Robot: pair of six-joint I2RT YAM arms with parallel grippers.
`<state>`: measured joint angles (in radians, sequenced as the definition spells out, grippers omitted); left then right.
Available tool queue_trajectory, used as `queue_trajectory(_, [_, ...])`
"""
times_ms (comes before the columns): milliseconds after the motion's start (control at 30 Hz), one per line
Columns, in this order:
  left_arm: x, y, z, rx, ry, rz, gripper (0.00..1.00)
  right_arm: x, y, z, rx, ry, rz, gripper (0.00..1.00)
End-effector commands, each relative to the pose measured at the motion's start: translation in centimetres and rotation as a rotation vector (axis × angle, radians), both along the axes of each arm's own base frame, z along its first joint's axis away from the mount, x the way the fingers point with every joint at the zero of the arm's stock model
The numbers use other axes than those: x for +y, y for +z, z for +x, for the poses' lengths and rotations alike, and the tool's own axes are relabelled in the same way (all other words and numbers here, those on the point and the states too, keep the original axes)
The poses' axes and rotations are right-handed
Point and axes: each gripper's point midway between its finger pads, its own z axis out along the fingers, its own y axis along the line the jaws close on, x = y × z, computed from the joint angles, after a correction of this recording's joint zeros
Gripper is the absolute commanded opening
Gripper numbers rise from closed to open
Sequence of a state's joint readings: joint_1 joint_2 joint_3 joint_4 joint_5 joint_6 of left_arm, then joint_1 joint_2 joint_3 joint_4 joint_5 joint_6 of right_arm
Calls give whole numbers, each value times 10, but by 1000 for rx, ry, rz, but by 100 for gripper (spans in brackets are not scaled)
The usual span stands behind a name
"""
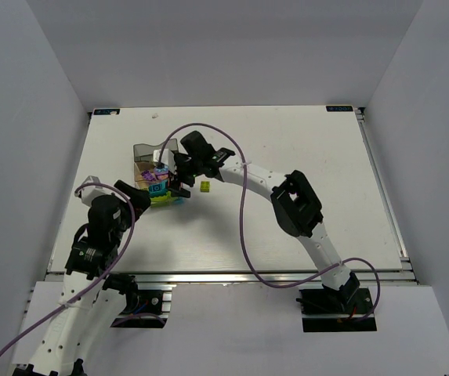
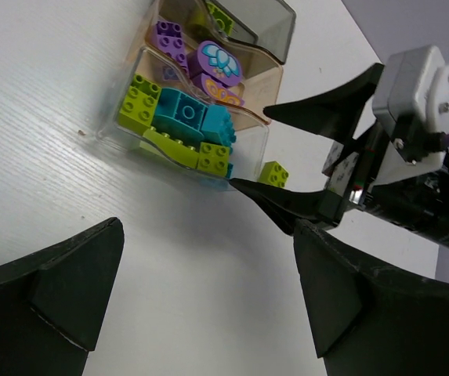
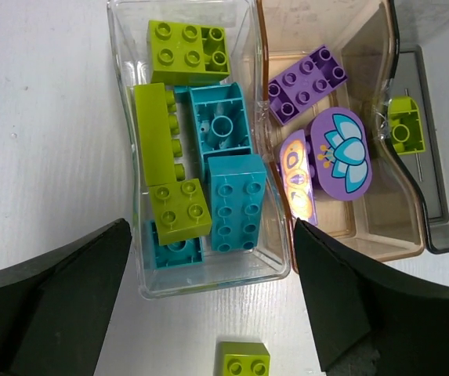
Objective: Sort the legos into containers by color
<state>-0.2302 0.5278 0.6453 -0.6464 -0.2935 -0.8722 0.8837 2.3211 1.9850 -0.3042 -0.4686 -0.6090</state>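
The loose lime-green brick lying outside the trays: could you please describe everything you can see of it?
The loose lime-green brick is small, glossy plastic, square with round studs on top, seemingly two by two; the right wrist view cuts off its near part. It sits flat, studs up, on the white table, just outside the clear tray, with a gap between them. Nothing else touches it; it shows between the open right fingers.
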Motion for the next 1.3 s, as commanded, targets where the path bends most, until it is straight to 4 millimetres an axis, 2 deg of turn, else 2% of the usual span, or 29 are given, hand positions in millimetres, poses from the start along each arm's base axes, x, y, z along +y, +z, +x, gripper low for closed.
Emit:
queue_trajectory(0, [-15,12,7,-61,-85,-26,98,3,33,10,-59,-10,66,90])
queue_trajectory(33, [-19,14,9,-70,-109,-29,98,2,42,10,-64,-13,79,89])
queue_trajectory(100, [-34,21,14,-99,-184,-54,96,-4,81,21,-120,-61,148,89])
queue_trajectory(133, [-39,17,18,-85,-208,-58,95,-13,82,24,-101,-110,154,89])
queue_trajectory(167, [-49,21,21,-100,-253,-77,93,-26,112,32,-128,-153,206,89])
queue_trajectory(233, [-56,18,27,-85,-284,-85,91,-40,134,37,-112,-194,266,89])
queue_trajectory(267, [-59,24,32,-109,-295,-86,90,-50,132,35,-90,-187,259,89])
queue_trajectory(300, [-69,25,32,-108,-351,-107,89,-69,147,41,-88,-190,272,90])
queue_trajectory(333, [-74,30,35,-121,-379,-110,89,-78,146,33,-38,-157,262,89])
queue_trajectory(367, [-82,36,42,-145,-416,-115,89,-99,157,40,-22,-180,275,85])
queue_trajectory(433, [-96,50,46,-177,-490,-129,89,-123,148,35,38,-177,258,80])
queue_trajectory(533, [-107,58,61,-174,-536,-89,89,-176,140,41,73,-260,237,72])
queue_trajectory(567, [-110,59,65,-167,-548,-78,89,-201,150,48,59,-306,249,70])
queue_trajectory(633, [-123,45,77,-112,-580,-40,89,-227,135,44,113,-350,233,62])
queue_trajectory(667, [-130,54,83,-119,-592,-22,89,-251,142,50,108,-397,247,56])
queue_trajectory(700, [-147,36,87,-56,-632,1,89,-261,138,47,133,-415,246,52])
queue_trajectory(767, [-156,19,95,20,-641,75,87,-288,132,46,170,-462,251,39])
queue_trajectory(800, [-170,28,100,19,-663,103,87,-296,128,44,187,-475,249,34])
queue_trajectory(833, [-176,4,107,99,-677,153,87,-303,126,43,204,-493,250,30])
queue_trajectory(867, [-168,-9,111,166,-627,223,87,-313,121,42,220,-515,251,22])
queue_trajectory(900, [-177,2,119,155,-629,248,87,-317,120,40,230,-523,252,20])
queue_trajectory(933, [-179,-18,125,220,-622,285,87,-321,118,39,247,-538,255,20])
queue_trajectory(967, [-176,-27,126,263,-609,312,87,-326,115,37,257,-553,257,19])
queue_trajectory(1000, [-178,-20,135,254,-589,339,87,-327,113,35,269,-561,257,20])
queue_trajectory(1033, [-178,-37,138,303,-585,373,87,-328,112,35,270,-567,261,22])
queue_trajectory(1133, [-178,-47,147,344,-572,432,87,-329,107,34,306,-590,273,39])
queue_trajectory(1167, [-179,-62,150,380,-577,452,87,-328,106,34,321,-598,278,44])
queue_trajectory(1233, [-181,-67,156,396,-581,486,87,-328,105,34,339,-604,284,48])
queue_trajectory(1267, [-182,-81,157,427,-588,501,87,-327,105,35,347,-607,288,51])
